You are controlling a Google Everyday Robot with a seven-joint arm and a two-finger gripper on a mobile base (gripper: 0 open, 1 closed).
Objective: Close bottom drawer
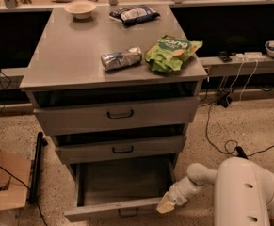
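Observation:
The bottom drawer (113, 209) of the grey metal cabinet stands pulled far out. Its wide shallow tray shows empty, and its low front panel with a small dark bar handle (127, 213) sits near the lower edge of the view. My gripper (165, 205) is at the end of the white arm, low on the right, right at the right end of the drawer's front panel. The middle drawer (120, 148) and top drawer (117, 114) above it stand slightly out.
On the cabinet top (70, 55) lie a green snack bag (171, 53), a crushed can (121, 59), a dark snack bag (134, 14) and a bowl (80, 8). A cardboard box (2, 180) lies on the floor at left. Cables (221, 140) trail on the floor at right.

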